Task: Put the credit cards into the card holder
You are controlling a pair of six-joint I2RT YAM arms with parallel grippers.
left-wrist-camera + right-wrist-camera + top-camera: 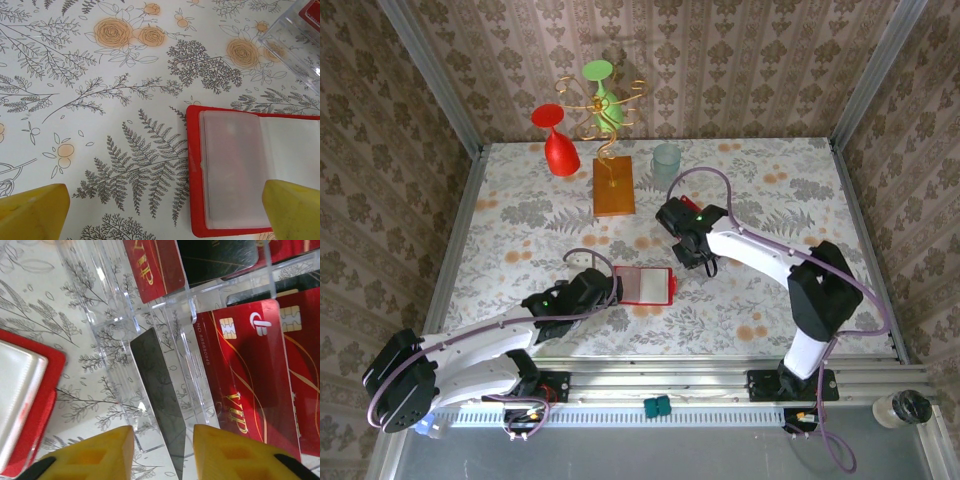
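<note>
The card holder (642, 285) lies open on the table, red with a pale clear pocket (235, 170). My left gripper (165, 210) is open and hovers over its left edge. Several red credit cards (245, 380) with gold "VIP" lettering lie in a clear plastic tray (115, 300). One dark-faced card (157, 385) stands on edge in a slot of the tray. My right gripper (163, 440) straddles this card with its jaws narrowed, and a small gap shows on each side. To the left of the tray lies the card holder (30, 405).
At the back of the table stand an orange wooden block (613, 185) with a wire stand, a red goblet (558, 145), a green goblet (603, 90) and a clear cup (666, 160). The tray's corner (300, 45) lies just beyond the card holder.
</note>
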